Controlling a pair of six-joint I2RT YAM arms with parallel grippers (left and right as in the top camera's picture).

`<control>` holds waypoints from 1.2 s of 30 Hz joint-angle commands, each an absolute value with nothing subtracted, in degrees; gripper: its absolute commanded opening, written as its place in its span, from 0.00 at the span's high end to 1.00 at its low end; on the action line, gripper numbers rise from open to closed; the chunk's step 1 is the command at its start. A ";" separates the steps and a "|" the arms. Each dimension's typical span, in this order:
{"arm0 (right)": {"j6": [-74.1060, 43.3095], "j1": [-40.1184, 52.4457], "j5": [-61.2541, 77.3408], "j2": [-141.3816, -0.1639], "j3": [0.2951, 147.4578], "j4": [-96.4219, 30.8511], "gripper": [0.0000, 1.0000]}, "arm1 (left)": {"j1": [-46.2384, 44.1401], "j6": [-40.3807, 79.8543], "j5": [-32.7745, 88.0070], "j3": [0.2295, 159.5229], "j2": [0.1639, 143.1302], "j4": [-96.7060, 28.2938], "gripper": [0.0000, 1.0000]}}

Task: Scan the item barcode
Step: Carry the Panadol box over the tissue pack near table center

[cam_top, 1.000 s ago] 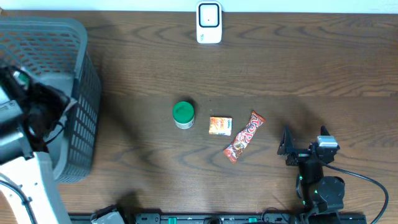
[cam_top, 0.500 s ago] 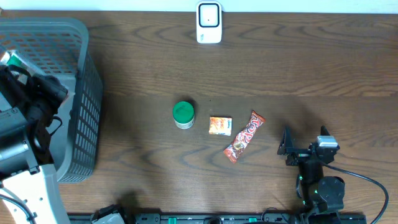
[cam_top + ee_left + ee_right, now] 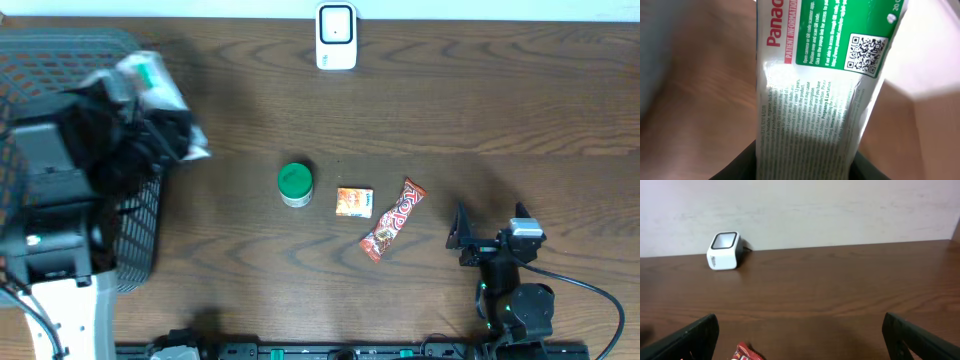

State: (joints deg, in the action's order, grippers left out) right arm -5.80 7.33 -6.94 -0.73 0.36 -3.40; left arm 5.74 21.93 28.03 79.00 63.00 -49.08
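Note:
My left gripper (image 3: pixel 150 115) is shut on the item, a white and green medicine box (image 3: pixel 158 82), held above the right rim of the grey basket (image 3: pixel 140 230) and blurred in the overhead view. In the left wrist view the box (image 3: pixel 815 100) fills the frame, showing fine print and a QR code, and its lower end sits between my black fingers (image 3: pixel 737 167). The white barcode scanner (image 3: pixel 336 37) stands at the table's far edge, also visible in the right wrist view (image 3: pixel 724 250). My right gripper (image 3: pixel 490 235) rests open at the front right with nothing in it.
On the middle of the table sit a green-lidded jar (image 3: pixel 294 184), a small orange packet (image 3: pixel 354 202) and a red candy bar (image 3: pixel 393 218). The candy bar's end (image 3: pixel 745 354) lies just ahead of my right gripper's left finger. The basket fills the left side.
My left arm has come up out of the basket and swung right with the box in its grip. The right arm has not moved.

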 commanded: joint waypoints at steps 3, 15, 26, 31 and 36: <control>-5.50 7.81 -7.01 -0.56 0.32 -3.62 0.01 | -6.37 10.28 30.17 79.64 64.86 -50.00 0.61; -5.50 7.81 -7.01 -0.56 0.32 -3.62 0.01 | -23.75 1.04 30.22 78.83 78.15 -51.70 0.61; -5.50 7.81 -7.01 -0.56 0.32 -3.62 0.01 | -35.88 31.18 5.82 78.83 89.69 -48.07 0.61; -5.50 7.81 -7.01 -0.56 0.32 -3.62 0.01 | -40.56 55.64 -3.92 78.83 94.08 -45.60 0.61; -5.48 7.81 -7.01 -0.56 0.32 -3.62 0.01 | -44.42 73.25 -4.82 78.83 100.20 -40.29 0.62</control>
